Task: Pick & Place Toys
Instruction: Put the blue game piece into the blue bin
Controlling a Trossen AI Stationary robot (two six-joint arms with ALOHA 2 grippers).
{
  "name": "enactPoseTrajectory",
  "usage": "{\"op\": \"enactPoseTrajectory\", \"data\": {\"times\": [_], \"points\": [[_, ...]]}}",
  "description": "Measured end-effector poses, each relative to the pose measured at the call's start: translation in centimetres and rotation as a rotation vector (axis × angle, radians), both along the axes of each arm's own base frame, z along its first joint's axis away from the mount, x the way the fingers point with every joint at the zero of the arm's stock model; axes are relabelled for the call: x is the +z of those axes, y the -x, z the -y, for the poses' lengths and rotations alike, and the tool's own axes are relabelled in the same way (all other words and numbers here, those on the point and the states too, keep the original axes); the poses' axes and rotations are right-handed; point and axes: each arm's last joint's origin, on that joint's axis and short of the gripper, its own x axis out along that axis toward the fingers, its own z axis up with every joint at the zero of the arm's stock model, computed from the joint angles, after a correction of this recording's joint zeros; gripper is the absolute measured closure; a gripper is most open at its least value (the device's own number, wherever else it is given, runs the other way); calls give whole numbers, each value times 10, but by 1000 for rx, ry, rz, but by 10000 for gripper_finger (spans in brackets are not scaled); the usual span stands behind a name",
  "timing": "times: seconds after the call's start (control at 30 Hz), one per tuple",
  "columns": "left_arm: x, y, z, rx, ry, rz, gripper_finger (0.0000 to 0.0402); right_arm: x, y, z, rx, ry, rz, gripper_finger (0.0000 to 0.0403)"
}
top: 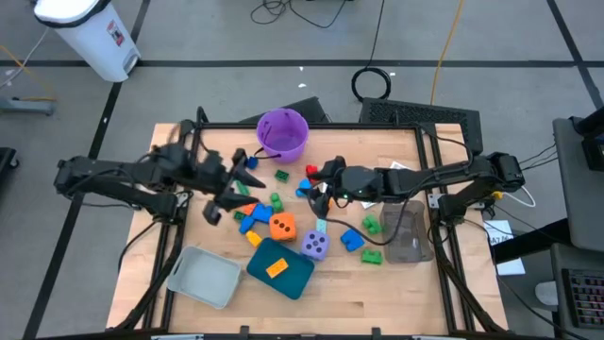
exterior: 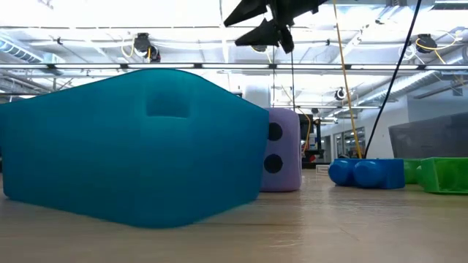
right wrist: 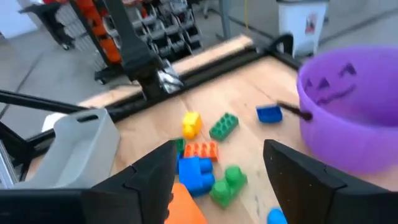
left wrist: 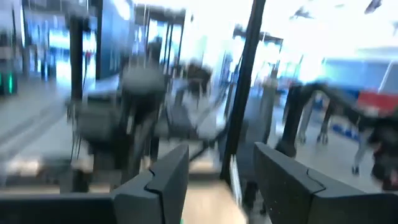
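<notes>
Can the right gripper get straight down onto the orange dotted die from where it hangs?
Probably yes: the right gripper hangs open just beside the orange dotted die, whose top is uncovered.

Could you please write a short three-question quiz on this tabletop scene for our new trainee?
1. True or false: the orange brick lies in the teal tray.
2. Which die sits closer to the clear tray: (a) the orange die or (b) the purple die?
3. Fill in: the purple bucket stands at the table's ____ edge, near or far from the trays?

Key: 1 true; 2 b; 3 far.
</notes>
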Motion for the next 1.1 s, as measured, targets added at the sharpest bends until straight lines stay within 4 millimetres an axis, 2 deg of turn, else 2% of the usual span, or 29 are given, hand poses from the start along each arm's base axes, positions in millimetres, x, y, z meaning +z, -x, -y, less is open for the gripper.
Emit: {"op": "enactPoseTrajectory", "data": {"times": [0.13, 0.3, 0.5, 0.63, 0.83, 1.1], "points": [[11, 4, -1, 4, 52, 101, 215, 8, 2, 3, -32, -31, -88, 189], [13, 4, -3, 69, 31, 126, 215, 15, -4, 17, -116, -19, -133, 207], [12, 2, -8, 106, 44, 118, 215, 9, -10, 47, -204, -44, -126, 213], [12, 2, -12, 123, 51, 117, 215, 4, -10, 75, -234, -137, -115, 207], [12, 3, -19, 154, 49, 120, 215, -22, -19, 111, -222, -244, -158, 189], [9, 3, -24, 179, 60, 87, 215, -63, -42, 130, -148, -356, -172, 156]]}}
